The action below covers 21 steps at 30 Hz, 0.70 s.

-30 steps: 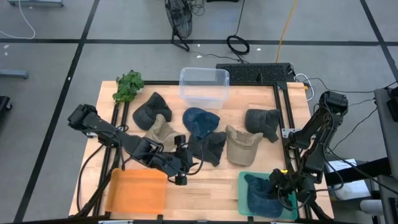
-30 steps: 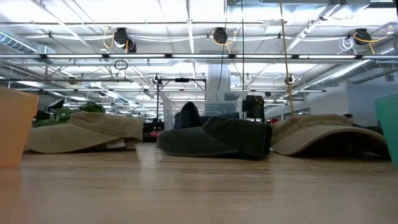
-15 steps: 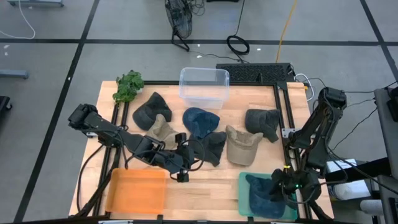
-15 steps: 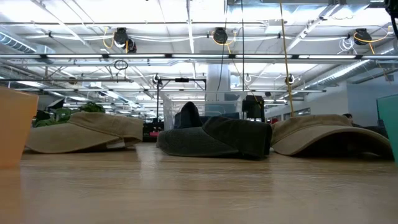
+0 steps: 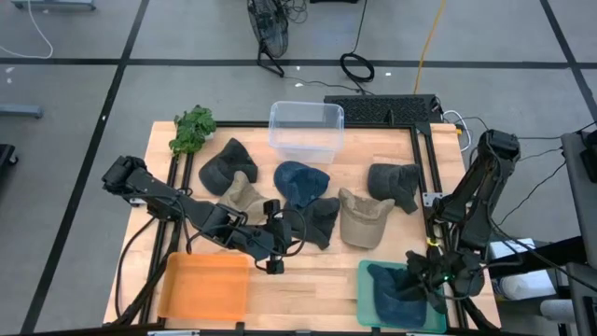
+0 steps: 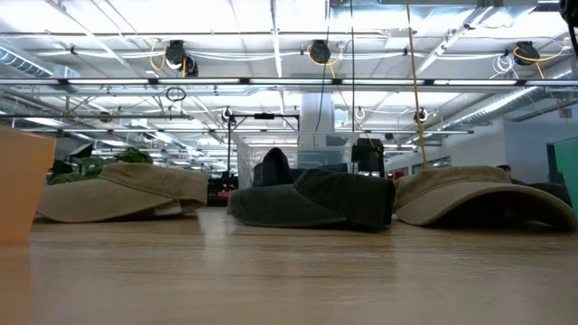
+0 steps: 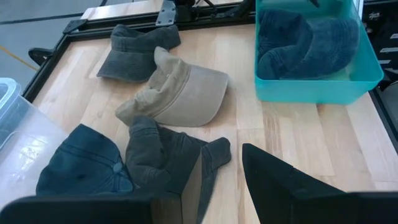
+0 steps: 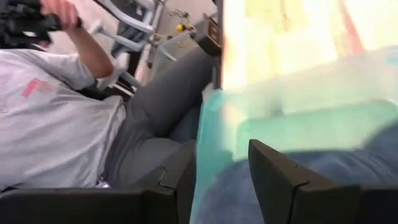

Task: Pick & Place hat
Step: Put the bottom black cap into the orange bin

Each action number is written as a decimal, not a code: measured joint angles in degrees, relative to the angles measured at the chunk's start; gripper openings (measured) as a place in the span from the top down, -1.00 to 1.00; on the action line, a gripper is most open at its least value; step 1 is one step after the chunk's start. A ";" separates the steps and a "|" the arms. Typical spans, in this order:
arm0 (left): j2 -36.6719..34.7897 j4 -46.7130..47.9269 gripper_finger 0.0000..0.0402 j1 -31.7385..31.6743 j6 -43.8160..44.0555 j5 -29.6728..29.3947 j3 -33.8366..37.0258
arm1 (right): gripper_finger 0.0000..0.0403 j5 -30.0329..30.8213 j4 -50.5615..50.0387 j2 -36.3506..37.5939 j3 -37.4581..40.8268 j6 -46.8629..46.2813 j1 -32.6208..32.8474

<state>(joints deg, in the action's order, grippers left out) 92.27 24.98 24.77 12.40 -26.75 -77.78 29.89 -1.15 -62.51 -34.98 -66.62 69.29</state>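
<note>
Right tool (image 5: 422, 280) parted over blue hat (image 5: 396, 291) in teal bin (image 5: 367, 308), left tool (image 5: 271, 254) parted just beside dark hat (image 5: 315, 219), six hats loose on worktop (image 5: 308, 289), two tan, one orange bin (image 5: 203, 288), person partly cut off behind.

The left arm reaches high across the table from its base at the left edge, its left gripper (image 5: 277, 245) near the table's middle with fingers (image 7: 273, 180) spread apart. The right arm folds down at the right side, its right gripper (image 5: 422, 276) pointing more sideways than down, fingers (image 8: 273, 174) parted.
</note>
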 joint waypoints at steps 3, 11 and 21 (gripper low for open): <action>0.00 -0.01 0.36 0.00 0.24 1.17 0.00 | 0.38 -1.71 4.66 -3.21 -0.06 2.46 -0.94; 0.00 -0.01 0.36 0.00 1.75 1.21 -0.02 | 0.51 -3.12 3.28 -8.69 -2.65 8.05 -4.38; 0.00 -1.13 0.36 0.00 1.03 1.21 -0.07 | 0.54 -4.91 -0.45 -8.62 -8.29 22.09 -11.92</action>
<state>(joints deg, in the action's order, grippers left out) 92.27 23.86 24.77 13.44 -25.54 -77.84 24.98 -1.61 -71.13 -43.27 -44.53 57.37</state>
